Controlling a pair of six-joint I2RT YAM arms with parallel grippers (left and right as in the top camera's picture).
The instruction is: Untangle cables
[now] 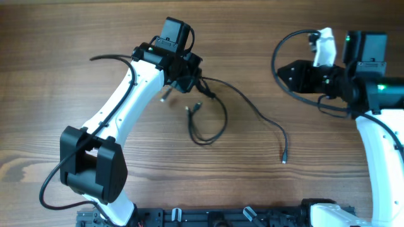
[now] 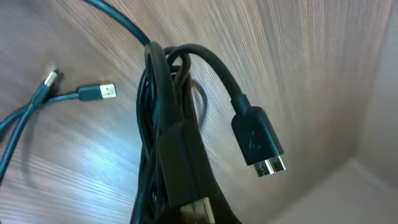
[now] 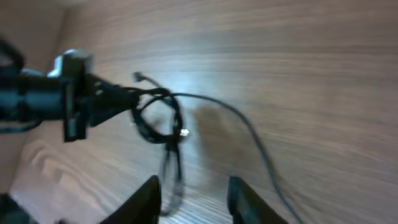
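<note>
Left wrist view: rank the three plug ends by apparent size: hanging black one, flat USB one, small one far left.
1. hanging black plug, off the cable bundle; nearest the camera, so its size is likely inflated.
2. flat USB plug.
3. small plug, blurred but clearly smaller.

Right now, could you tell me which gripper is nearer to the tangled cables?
Left. The left gripper grips the cables at their knot; the right gripper hangs open, well off to the side of them.
</note>
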